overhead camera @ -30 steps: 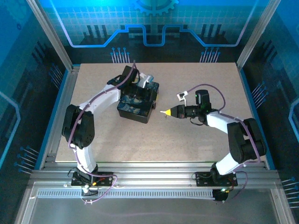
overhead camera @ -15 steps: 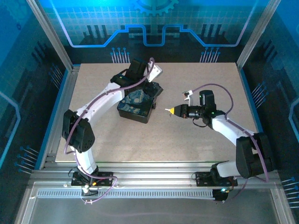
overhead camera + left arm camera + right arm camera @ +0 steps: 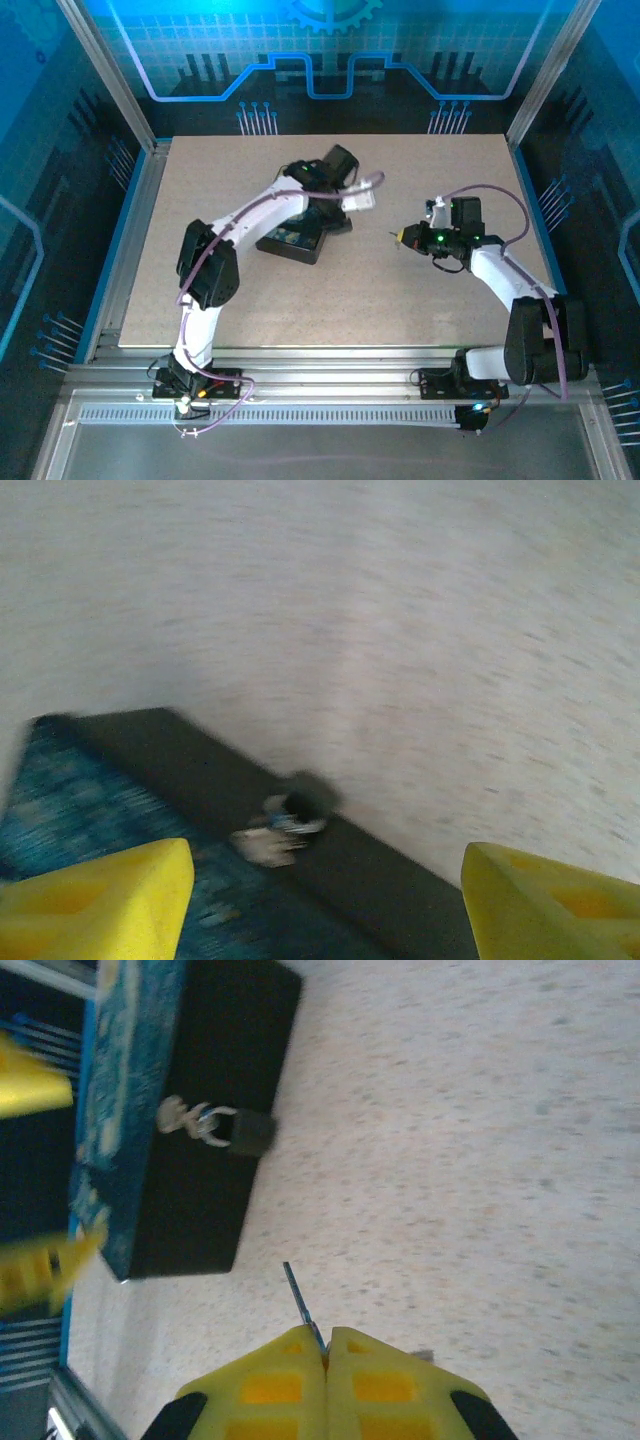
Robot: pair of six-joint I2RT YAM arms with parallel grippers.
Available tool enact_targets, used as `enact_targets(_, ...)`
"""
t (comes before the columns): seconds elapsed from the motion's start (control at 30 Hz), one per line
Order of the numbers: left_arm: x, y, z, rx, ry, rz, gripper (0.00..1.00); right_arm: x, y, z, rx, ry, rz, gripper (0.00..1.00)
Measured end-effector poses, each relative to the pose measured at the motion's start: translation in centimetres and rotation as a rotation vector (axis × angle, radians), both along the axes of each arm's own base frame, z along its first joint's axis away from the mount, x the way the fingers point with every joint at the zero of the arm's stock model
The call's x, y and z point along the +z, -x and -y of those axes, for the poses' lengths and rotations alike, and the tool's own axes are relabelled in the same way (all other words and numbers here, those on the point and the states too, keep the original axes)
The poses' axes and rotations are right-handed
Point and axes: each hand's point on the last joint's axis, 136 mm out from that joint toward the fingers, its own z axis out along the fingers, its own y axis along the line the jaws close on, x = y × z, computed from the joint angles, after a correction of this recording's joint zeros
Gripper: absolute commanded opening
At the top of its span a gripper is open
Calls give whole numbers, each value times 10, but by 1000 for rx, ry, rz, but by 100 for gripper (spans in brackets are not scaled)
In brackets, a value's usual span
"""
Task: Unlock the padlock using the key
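Biggest worry first: the black box [image 3: 190, 1200] sits loose on the counter [image 3: 450, 160] with nothing pinning it. A shove from either arm would likely skate it sideways and carry the lock off line. The left arm [image 3: 250, 210] reaches across the box with its jaws wide apart and empty, 2 yellow tips at the bottom corners of its wrist view. The right arm [image 3: 500, 275] points in from the other side, and if both close on the same small spot they could bump each other. The padlock [image 3: 252, 1132] hangs from a silvery clasp [image 3: 178, 1115] on the box's side wall, its dark body down at the wall's edge by the counter, well apart from the key. It looks free to swing, so I'd guess a nudge from the key's tip would push it round instead of going in. The key [image 3: 299, 1295] is the weakest link. The right jaws are pressed together on its head with just the thin blade poking out, and any side load could twist it between the pads or flick it loose.

Hard to make out: from above, the left arm covers much of the box and the lock with it. The left wrist picture is blurred, leaving the padlock a dark smudge. The keyhole is too small to tell, and so is whether the blade lines up with it. The key's head is buried between the pads
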Motion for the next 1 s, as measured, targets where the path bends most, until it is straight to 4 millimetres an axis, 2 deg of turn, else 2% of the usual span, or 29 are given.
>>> enact_targets(0.1, -17, 21, 5, -135, -74, -14, 74, -7, 0, 9, -31, 7, -31, 0)
enact_targets(0.17, -23, 23, 2, -200, -124, 2, 74, -7, 1, 9, -33, 7, -37, 0)
enact_targets(0.3, -34, 13, -7, -290, -234, 51, 75, -8, 1, 12, -40, 7, -41, 0)
enact_targets(0.5, -76, -4, -14, -410, -400, 57, 77, -9, -1, 18, -59, 6, -46, 0)
enact_targets(0.57, -84, -13, -13, -437, -438, 65, 77, -9, -1, 20, -65, 5, -48, 0)
enact_targets(0.7, -92, -31, -6, -457, -482, 93, 77, -12, -1, 20, -61, -4, -59, 0)
enact_targets(0.77, -93, -34, -7, -461, -500, 96, 78, -12, -1, 19, -58, -8, -63, 0)
enact_targets(1.0, -99, -27, -21, -467, -547, 63, 80, -12, -3, 16, -41, -29, -70, 0)
